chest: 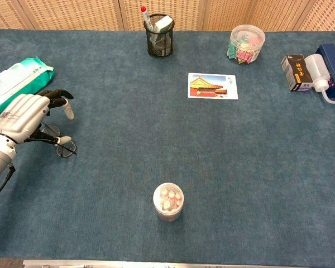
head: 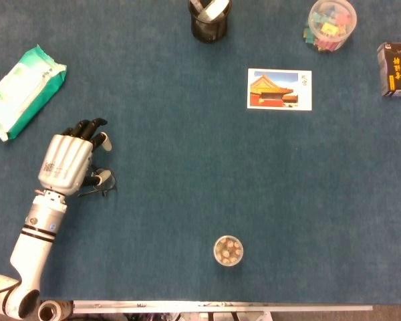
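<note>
My left hand [head: 67, 162] [chest: 22, 116] hovers palm down over a pair of thin-framed glasses [head: 100, 184] [chest: 62, 146] lying on the blue table cloth at the left. Its fingers curve downward and stay apart, and the thumb tip touches the frame. Part of the glasses is hidden under the hand; one lens and a temple stick out to the right. The glasses still rest on the cloth. My right hand appears in neither view.
A green wet-wipe pack [head: 23, 90] [chest: 17, 78] lies just behind the hand. A small round jar [head: 228, 250] stands near the front. A postcard [head: 279, 89], black pen cup [head: 209, 17], clip tub [head: 330, 23], dark box [head: 394, 69] and a white bottle [chest: 319, 75] sit further back.
</note>
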